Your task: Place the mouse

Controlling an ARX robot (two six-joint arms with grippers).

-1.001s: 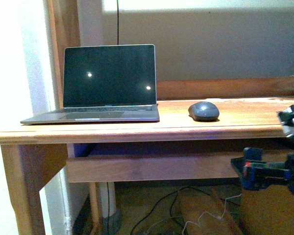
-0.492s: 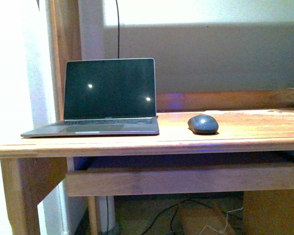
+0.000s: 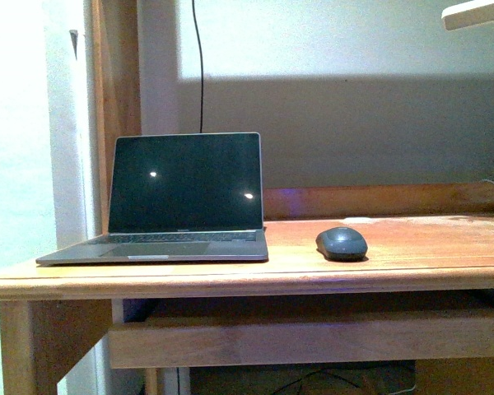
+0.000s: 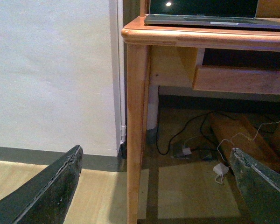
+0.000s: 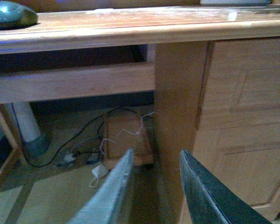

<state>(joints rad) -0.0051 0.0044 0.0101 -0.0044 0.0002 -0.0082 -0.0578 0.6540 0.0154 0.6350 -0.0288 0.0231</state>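
The mouse [image 3: 342, 243] lies free on the wooden desk [image 3: 412, 255], at 3 o'clock from the laptop [image 3: 181, 202]. It looks light, rigid and smooth; grip across its flanks. Both the left gripper [image 4: 154, 184] and right gripper [image 5: 154, 186] hang below the desk, open and empty.

Desk [image 3: 412, 247]: varnished wood, smooth, with a soft sheen and paler worn patches on the top. Mouse [image 3: 342, 243]: dark grey matt plastic, smooth dome. Laptop [image 3: 181, 206]: glossy black screen showing two light reflections; grey metal-looking matt base. Cabinet panel [image 5: 242, 102]: pale wood, satin finish. Left fingers [image 4: 46, 196]: dark, rough-edged. Right fingers [image 5: 205, 196]: dark, matt.
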